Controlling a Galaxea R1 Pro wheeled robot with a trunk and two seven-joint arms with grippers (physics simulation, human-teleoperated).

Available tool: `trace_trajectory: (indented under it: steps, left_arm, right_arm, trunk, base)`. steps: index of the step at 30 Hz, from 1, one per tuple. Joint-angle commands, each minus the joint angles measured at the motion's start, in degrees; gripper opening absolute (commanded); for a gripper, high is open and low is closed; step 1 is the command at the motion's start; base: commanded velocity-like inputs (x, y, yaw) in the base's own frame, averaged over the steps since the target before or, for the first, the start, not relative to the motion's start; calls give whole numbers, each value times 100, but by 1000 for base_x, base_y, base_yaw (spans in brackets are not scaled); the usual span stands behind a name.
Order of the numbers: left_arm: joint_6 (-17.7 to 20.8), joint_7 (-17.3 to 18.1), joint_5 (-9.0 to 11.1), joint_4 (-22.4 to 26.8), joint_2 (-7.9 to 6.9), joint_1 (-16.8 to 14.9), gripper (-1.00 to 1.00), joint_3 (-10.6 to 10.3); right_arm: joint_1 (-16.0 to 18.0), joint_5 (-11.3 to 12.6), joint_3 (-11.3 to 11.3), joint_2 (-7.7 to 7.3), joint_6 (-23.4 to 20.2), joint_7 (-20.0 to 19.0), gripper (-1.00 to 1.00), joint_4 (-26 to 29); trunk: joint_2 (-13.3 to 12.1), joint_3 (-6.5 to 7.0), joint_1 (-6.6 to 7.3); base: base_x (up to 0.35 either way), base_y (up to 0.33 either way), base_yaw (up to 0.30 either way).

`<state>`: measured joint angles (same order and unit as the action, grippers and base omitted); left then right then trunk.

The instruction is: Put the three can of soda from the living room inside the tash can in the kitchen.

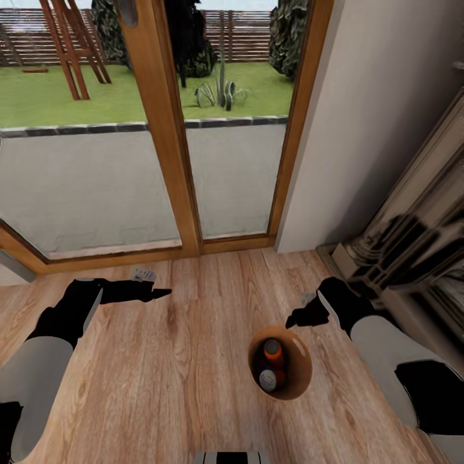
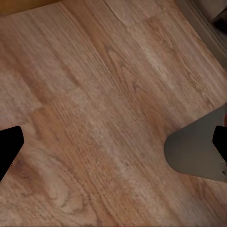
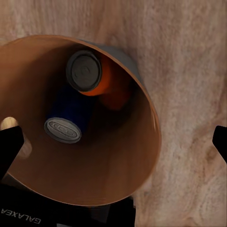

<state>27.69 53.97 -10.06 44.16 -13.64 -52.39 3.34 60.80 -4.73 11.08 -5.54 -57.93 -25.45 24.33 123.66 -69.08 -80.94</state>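
The trash can (image 1: 298,380) stands on the pale wood floor (image 1: 161,367), close in front of the robot, and everything else can be placed from it. Its copper-brown inside is open to view, and three soda cans lie in it: one orange can (image 1: 273,352) toward the far side of the bin, a second can (image 1: 268,379) with a silvery top beside it on the nearer side, and a third, orange-red one partly hidden by them. In the right wrist view two of them show deep in the bin, the orange can (image 3: 90,73) with its grey lid turned up and the blue-banded can (image 3: 66,124) just beside it, the two seemingly touching.

The right gripper (image 1: 299,317) hangs just above the bin's far rim, empty, and in its wrist view the two dark fingertips (image 3: 9,146) sit wide apart at either edge with the bin's mouth between them. The left gripper (image 1: 158,293) is well off to the left of the bin over bare floor, holding nothing; its fingertips (image 2: 8,144) also stand wide apart, and the bin's pale grey outer wall (image 2: 198,151) shows near one of them.

Beyond the bin, the wood-framed glass doors (image 1: 174,129) close off the floor, with a paved strip, lawn and a wooden fence outside. To the right of the bin, a fireplace surround (image 1: 412,238) stands against the wall.
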Motion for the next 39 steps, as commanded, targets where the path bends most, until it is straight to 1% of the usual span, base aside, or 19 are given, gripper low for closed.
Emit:
trace_trajectory:
  steps: [1,2,4,11,17,19,21,22,26,28,30,31,33,34,35,36,37,39]
  left_arm:
    - [0,0,0,3,0,0,100,0]
    - [0,0,0,7,1,0,100,0]
    - [0,0,-19,-6,1,0,100,0]
    - [14,-72,-28,-25,2,23,100,0]
    - [65,-171,-46,40,2,279,100,3]
    - [55,-184,-50,21,0,350,100,5]
    - [39,-231,-40,26,1,589,100,8]
    - [30,-324,-28,43,1,766,100,10]
    - [8,-605,-9,80,0,991,100,9]
    - [-7,-792,-5,82,-1,1131,100,6]
    - [-19,-839,-2,76,-3,1231,100,7]
    - [-79,-872,-3,58,-6,1357,100,11]
    - [-211,-891,0,47,-17,1497,100,16]
    - [-354,-904,1,43,-32,1659,100,20]
    - [-414,-909,2,41,-38,1747,100,23]
    - [-551,-934,3,39,-50,2013,100,76]
    - [-601,-951,3,36,-52,2103,100,138]
    - [-753,-1003,0,29,-51,2279,100,328]
  right_arm:
    - [-43,-1,0,-9,0,-1,100,46]
    - [-87,-1,0,-19,0,-1,100,97]
    - [-313,-1,0,-72,-4,-3,100,408]
    - [-538,-10,-1,-119,-6,-6,100,657]
    - [-780,-11,4,-249,3,-26,100,724]
    - [-847,-15,5,-262,5,-27,100,751]
    - [-1006,-22,10,-282,7,-35,100,932]
    - [-1149,-29,18,-289,5,-33,100,1172]
    - [-1573,-44,33,-290,-9,-21,100,1826]
    - [-2036,-51,35,-301,-37,-16,100,2457]
    - [-2214,-55,32,-307,-45,-14,100,2691]
    - [-2351,-58,29,-313,-43,-14,100,2849]
    - [-2462,-60,28,-317,-35,-13,100,2950]
    - [-2573,-61,21,-320,-25,-14,100,3014]
    - [-2638,-61,18,-323,-20,-14,100,3037]
    - [-2842,-62,13,-342,15,-12,100,3092]
    - [-2911,-62,12,-356,63,-12,100,3106]
    - [-3052,-63,14,-401,253,-12,100,3126]
  trunk:
    - [-42,28,22]
    - [-82,55,44]
    - [-162,109,88]
    - [-443,298,242]
    - [-683,460,374]
    - [-764,514,418]
    - [-844,567,462]
    - [-884,594,484]
    - [-1044,702,571]
    - [-1125,756,615]
    - [-1205,810,659]
    - [-1245,837,681]
    - [-1325,891,725]
    - [-1365,918,747]
    - [-1405,945,769]
    - [-1445,972,791]
    - [-1486,999,813]
    - [-1566,1053,857]
  base:
    - [0,0,0]
    - [0,0,0]
    - [0,0,0]
    - [0,0,0]
    - [0,0,0]
    - [0,0,0]
    - [0,0,0]
    - [0,0,0]
    - [0,0,0]
    - [0,0,0]
    - [0,0,0]
    - [0,0,0]
    - [0,0,0]
    - [0,0,0]
    - [0,0,0]
    - [0,0,0]
    - [0,0,0]
    - [0,0,0]
